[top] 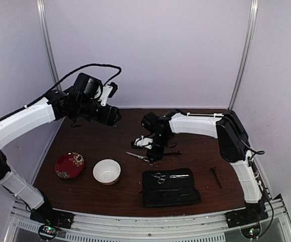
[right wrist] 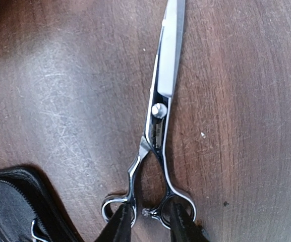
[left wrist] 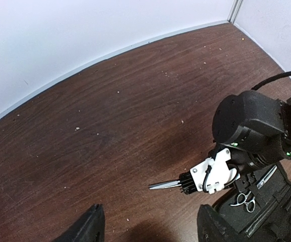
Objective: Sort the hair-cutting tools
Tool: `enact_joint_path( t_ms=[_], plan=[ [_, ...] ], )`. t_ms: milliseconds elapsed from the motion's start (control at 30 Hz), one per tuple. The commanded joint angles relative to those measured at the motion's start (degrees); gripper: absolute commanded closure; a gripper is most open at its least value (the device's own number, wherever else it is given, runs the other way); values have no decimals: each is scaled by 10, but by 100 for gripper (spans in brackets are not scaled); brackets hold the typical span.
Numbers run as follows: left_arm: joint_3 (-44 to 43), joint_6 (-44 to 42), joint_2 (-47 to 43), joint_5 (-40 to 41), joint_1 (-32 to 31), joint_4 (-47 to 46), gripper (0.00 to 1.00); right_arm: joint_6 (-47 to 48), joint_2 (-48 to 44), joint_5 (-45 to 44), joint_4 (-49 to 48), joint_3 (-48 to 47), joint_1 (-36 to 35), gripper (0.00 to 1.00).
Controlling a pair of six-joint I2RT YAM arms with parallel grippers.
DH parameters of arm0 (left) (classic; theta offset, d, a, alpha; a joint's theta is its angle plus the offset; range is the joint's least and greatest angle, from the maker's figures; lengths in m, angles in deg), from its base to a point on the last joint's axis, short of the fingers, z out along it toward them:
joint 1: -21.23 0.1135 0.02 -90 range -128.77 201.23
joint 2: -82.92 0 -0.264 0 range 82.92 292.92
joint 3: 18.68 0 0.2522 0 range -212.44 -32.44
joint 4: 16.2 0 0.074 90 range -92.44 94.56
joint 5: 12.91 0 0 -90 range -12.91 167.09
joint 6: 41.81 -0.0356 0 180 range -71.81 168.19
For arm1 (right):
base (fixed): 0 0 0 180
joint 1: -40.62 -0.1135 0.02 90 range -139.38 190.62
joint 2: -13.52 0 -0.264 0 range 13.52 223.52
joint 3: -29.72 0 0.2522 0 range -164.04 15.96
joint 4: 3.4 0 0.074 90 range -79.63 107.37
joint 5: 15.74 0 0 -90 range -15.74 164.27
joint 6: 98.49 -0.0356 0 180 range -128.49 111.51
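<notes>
A pair of silver scissors lies flat on the brown table, blades pointing away from my right gripper. Its two black fingers are partly open on the inner sides of the ring handles. In the top view this gripper is low at the table's middle, on those scissors. A second pair of scissors lies on the black pouch. A thin black stick lies to the right. My left gripper is raised, open and empty; it also shows in the left wrist view.
A white bowl and a red plate stand at the front left. The open black pouch sits near the front middle, just right of the scissors on the table. White walls close the back and sides.
</notes>
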Motion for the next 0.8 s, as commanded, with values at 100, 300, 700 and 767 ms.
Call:
enact_joint_path(
  t_ms=[100, 300, 700, 767],
  plan=[
    [-8, -4, -7, -9, 5, -20, 34, 0, 18, -32, 21, -18, -6, 68],
    [-8, -5, -6, -13, 5, -20, 34, 19, 40, -34, 76, -58, -9, 67],
    [-8, -5, -6, -13, 5, -19, 35, 32, -4, -62, 112, -32, -14, 84],
    [-8, -5, -4, -14, 5, -19, 35, 31, -32, -67, 104, -18, -13, 85]
  ],
)
